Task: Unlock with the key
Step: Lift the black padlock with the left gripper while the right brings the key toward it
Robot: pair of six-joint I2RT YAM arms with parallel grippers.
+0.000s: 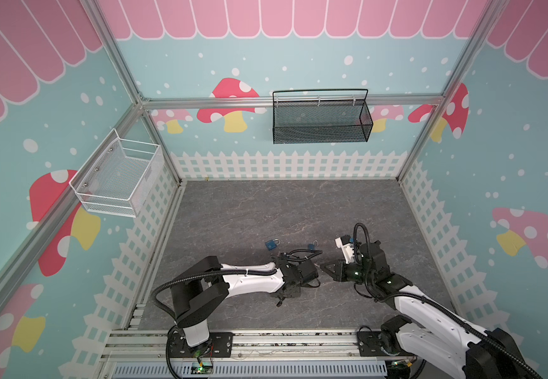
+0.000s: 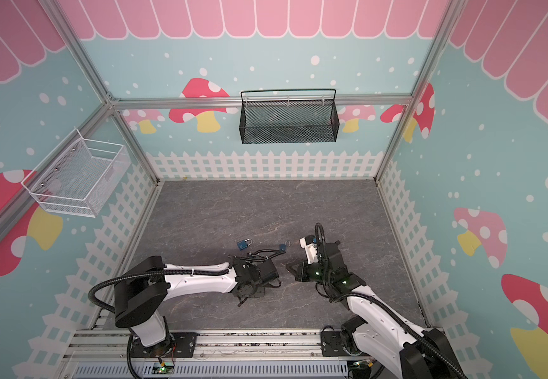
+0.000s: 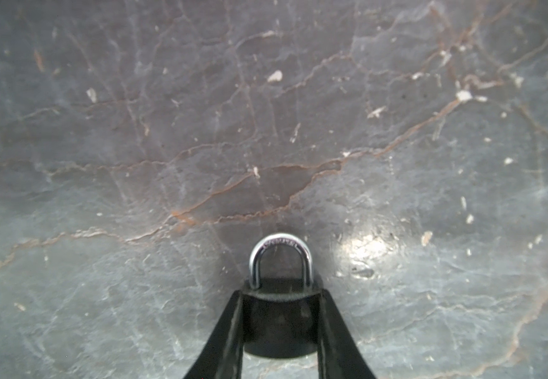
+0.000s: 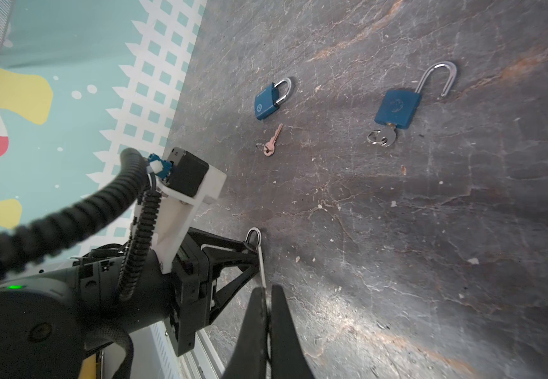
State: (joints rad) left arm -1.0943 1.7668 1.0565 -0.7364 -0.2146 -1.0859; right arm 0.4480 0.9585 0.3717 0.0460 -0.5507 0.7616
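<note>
left fingers [image 3: 230, 328]: clamped on the sides of a dark-bodied padlock with silver shackle [image 3: 279, 321], close over the grey marbled bench [image 3: 134, 131].
right fingers [image 4: 253, 321]: together, pinching a thin silver key [image 4: 262, 265]; tip at that padlock.
closed blue padlock [image 4: 267, 101], open blue padlock [image 4: 397, 110]: on bench, beyond that padlock.

Left fingers [image 3: 223, 334] clamped a little apart, right fingers [image 4: 253, 328] pinched together, tips nearly meeting, low

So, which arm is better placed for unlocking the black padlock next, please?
Right: the right gripper is shut on a thin blade, apparently the key, its tip close to the black padlock that the left gripper holds.
</note>
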